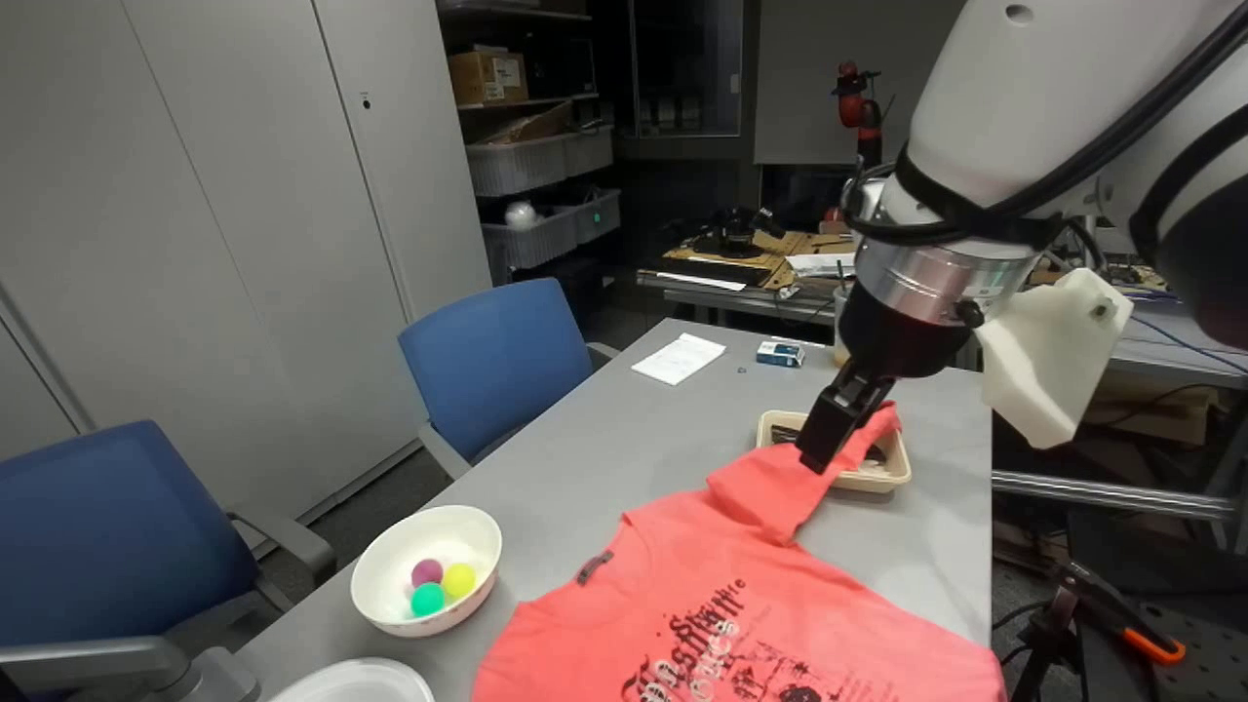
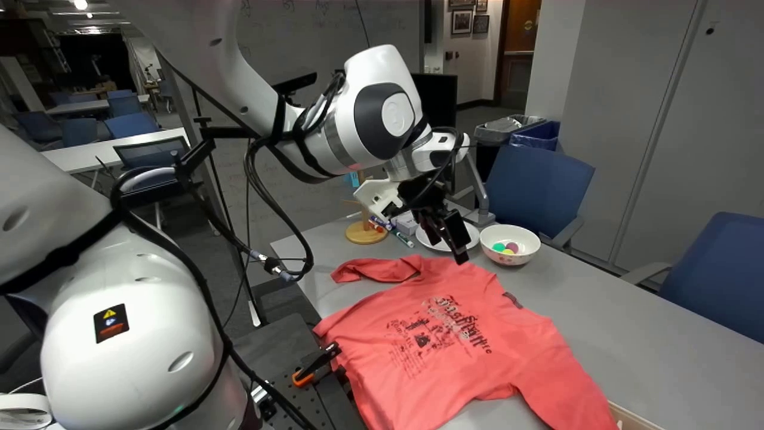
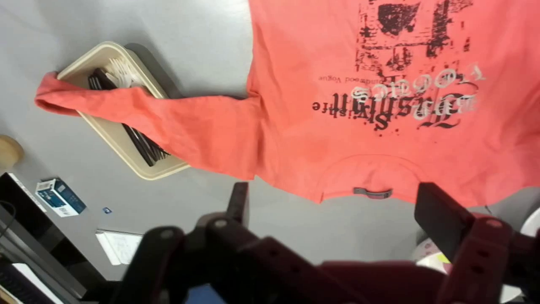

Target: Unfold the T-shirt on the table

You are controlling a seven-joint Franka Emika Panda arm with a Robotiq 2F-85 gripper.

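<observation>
The coral-red T-shirt (image 1: 751, 604) lies front up on the light-grey table (image 1: 585, 468), its body mostly spread and the dark lettering showing. In the wrist view, a long sleeve (image 3: 198, 131) of it is draped across a cutlery basket, its end folded over the far rim. The opposite sleeve (image 2: 376, 270) lies narrow and bunched by the table's far corner in an exterior view. My gripper (image 3: 333, 188) hangs above the table near the collar, open, with nothing between its fingers. A grey neck label (image 3: 372, 193) shows between the fingertips in that view, lower down on the shirt.
The beige basket (image 3: 116, 137) holds forks and other cutlery. A white bowl (image 1: 375, 590) with coloured balls and a white plate (image 1: 356, 682) stand beside the shirt. Markers (image 2: 404, 240) and a wooden stand (image 2: 366, 233) are near the plate. A small box (image 1: 780, 353) and paper (image 1: 680, 358) lie farther off.
</observation>
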